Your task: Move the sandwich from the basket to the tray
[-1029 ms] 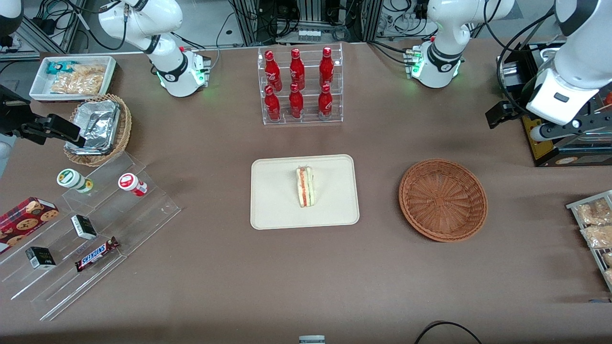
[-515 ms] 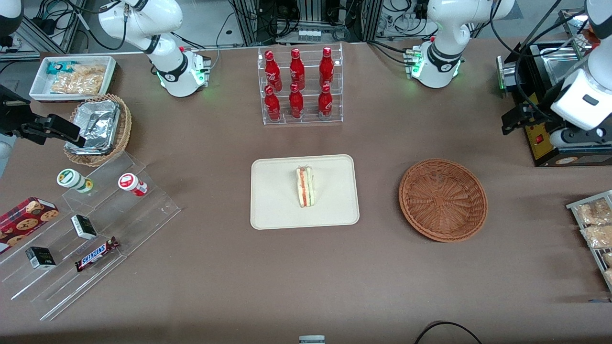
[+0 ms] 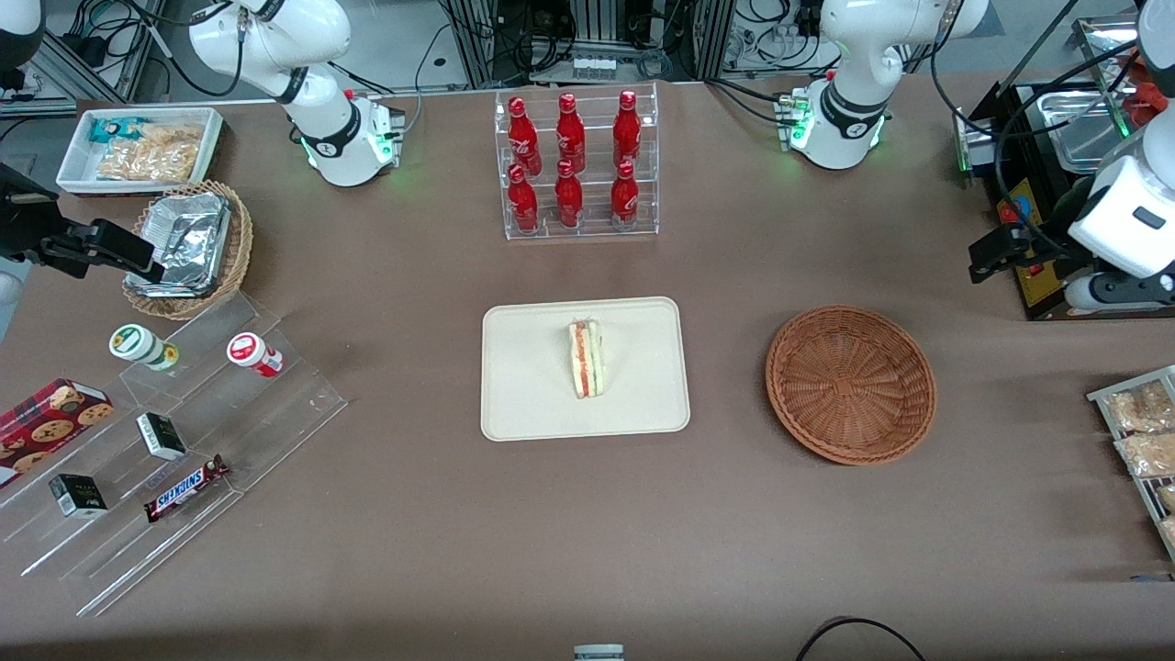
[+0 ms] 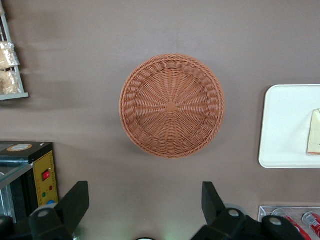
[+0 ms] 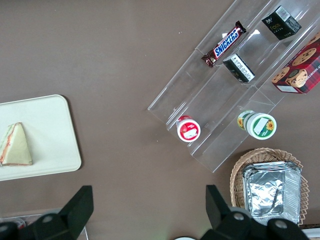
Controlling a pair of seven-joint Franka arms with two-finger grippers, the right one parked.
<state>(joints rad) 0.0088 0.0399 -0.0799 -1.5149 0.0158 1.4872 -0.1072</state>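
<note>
The sandwich (image 3: 586,359) lies on the cream tray (image 3: 523,386) in the middle of the table, its red and green cut edge facing up. The reddish-brown basket (image 3: 850,383) stands empty beside the tray, toward the working arm's end. My left gripper (image 3: 990,252) hovers high, past the basket toward that end and farther from the front camera, next to a black appliance. In the left wrist view the gripper (image 4: 144,191) is open and empty, with the basket (image 4: 171,105), the tray's edge (image 4: 285,125) and a corner of the sandwich (image 4: 315,134) below it.
A clear rack of red bottles (image 3: 576,165) stands farther from the camera than the tray. A black appliance (image 3: 1037,275) and a rack of snack packets (image 3: 1138,431) sit at the working arm's end. Acrylic steps with snacks (image 3: 174,431), a tan basket with foil (image 3: 188,248) and a white bin (image 3: 142,147) lie toward the parked arm's end.
My left arm has drawn back toward its own end of the table, its gripper open and empty. The sandwich, tray and basket have not moved.
</note>
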